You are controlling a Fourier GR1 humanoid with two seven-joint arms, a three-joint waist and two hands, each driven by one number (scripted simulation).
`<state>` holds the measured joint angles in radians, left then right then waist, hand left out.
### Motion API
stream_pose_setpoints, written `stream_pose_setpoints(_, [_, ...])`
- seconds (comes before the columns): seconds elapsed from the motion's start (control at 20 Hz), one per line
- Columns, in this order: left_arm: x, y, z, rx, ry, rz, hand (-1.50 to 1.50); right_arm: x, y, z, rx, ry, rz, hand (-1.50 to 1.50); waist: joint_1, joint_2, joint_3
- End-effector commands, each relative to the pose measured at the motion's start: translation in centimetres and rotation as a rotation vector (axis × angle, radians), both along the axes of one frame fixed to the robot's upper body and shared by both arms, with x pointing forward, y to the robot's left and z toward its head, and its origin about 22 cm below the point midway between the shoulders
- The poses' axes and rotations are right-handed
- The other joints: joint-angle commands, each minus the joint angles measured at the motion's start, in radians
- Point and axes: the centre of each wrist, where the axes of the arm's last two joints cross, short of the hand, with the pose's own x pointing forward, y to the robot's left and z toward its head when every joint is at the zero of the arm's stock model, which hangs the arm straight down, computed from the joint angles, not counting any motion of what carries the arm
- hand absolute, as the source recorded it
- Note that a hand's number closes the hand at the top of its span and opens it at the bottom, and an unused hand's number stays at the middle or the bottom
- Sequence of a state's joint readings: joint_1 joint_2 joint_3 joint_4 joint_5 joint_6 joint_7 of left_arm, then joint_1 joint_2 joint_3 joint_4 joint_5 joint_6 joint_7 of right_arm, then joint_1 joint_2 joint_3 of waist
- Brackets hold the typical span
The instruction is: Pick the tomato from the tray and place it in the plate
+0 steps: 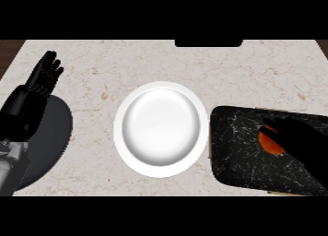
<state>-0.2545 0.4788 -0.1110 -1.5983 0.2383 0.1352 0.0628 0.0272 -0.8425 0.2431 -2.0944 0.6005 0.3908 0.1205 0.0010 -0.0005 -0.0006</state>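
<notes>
1. Table [105,55]: pale marbled top, fills the head view.
2. White plate [160,124]: round, roughly mid-table, nothing on it. It lies between the two arms, closer to the tray than to the left arm.
3. Tray [236,154]: black with thin white veining and rounded corners, on the right of the table and slightly rotated. Its left edge is just beside the plate's right rim; can't tell whether they touch.
4. Tomato [266,142]: red-orange, inside the tray in its upper middle part. Only the left side shows; the rest is hidden under the right robot hand. Not on the plate.
5. Right robot hand [304,138]: black, comes in from the lower right and sits over the tray, on top of the tomato. It is dark against the dark tray, so can't tell if it is spread or closed round the tomato.
6. Left robot hand [45,73]: far left of the table, open, fingers [51,62] straight and close together, pointing up and away. Resting, holds nothing, well apart from the plate and tray.
7. Oval mat or plate: dark grey, on the table beside the left forearm.
8. Dark block [208,43]: at the table's far edge, above the plate; can't tell what it is.
</notes>
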Motion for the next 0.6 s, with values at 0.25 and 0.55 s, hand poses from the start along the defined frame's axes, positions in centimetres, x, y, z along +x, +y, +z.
stream_pose_setpoints(0.25, [0.1, -0.5, 0.0, -0.003, -0.006, -0.008, 0.0, 3.5, -1.1, -2.4, -0.111, -0.015, -0.127, -1.5, 0.002, 0.001, 0.001])
stream_pose_setpoints(0.55, [1.3, 0.9, 0.0, -0.011, -0.002, -0.016, 0.0, 5.3, 2.4, -5.5, -0.148, 0.005, -0.139, -1.5, 0.003, 0.002, 0.001])
